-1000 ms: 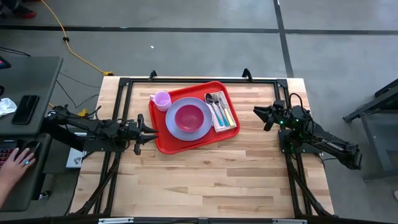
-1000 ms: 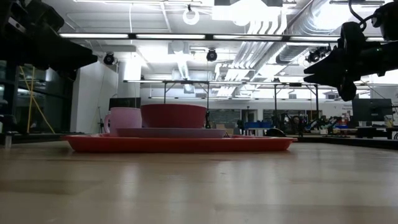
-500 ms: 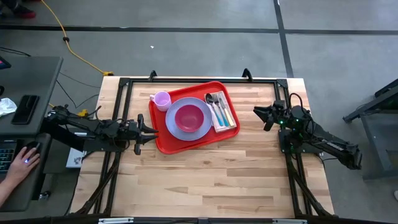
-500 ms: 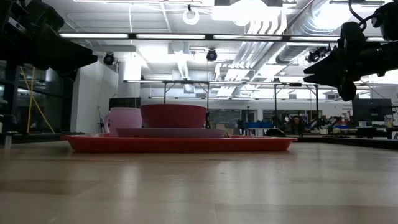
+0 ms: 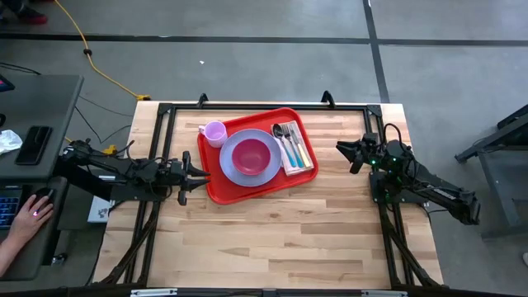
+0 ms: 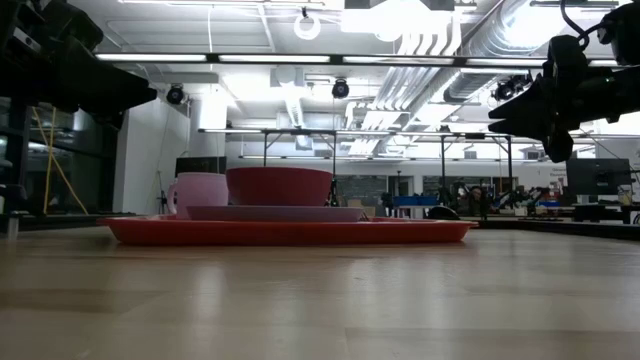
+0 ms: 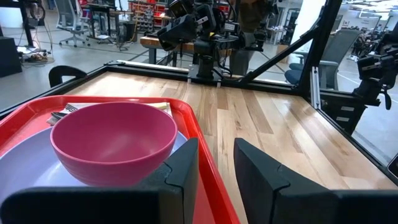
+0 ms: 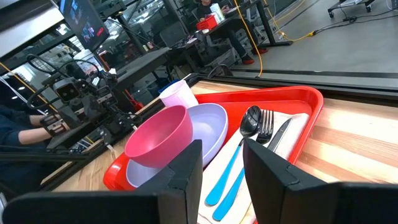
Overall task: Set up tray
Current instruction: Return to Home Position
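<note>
The red tray lies flat on the wooden table, slightly turned; it also shows as the tray, the tray and the tray. On it rest a lavender plate with a pink bowl, a pink cup, and a napkin with cutlery. My left gripper hangs open just off the tray's left edge, touching nothing. My right gripper is open to the right of the tray, well apart from it.
A black frame runs along the table's far edge and sides. Bare wood stretches across the near half of the table. A person's hand rests at a desk off the table's left.
</note>
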